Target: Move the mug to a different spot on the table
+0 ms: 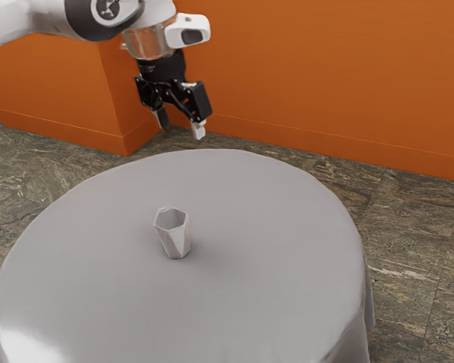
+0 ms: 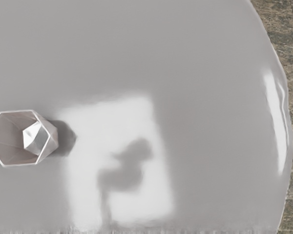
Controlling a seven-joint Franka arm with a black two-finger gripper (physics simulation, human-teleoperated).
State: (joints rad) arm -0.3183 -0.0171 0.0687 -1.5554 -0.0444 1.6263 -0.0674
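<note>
A pale grey faceted mug (image 1: 172, 232) stands upright near the middle of the round table (image 1: 287, 227), which is draped in a grey cloth. My black gripper (image 1: 179, 125) hangs high above the table's far side, well above and behind the mug, open with nothing between its fingers. From above, the wrist view shows the mug (image 2: 22, 138) as a hexagonal rim with an empty inside, off to one side of my hand, and my arm's shadow lies on the cloth (image 2: 185, 73) beside it.
An orange wall (image 1: 325, 68) stands behind the table, with a jutting corner under my arm. Stone floor (image 1: 416, 227) surrounds the table. The cloth hangs over the table's edge (image 2: 278, 122).
</note>
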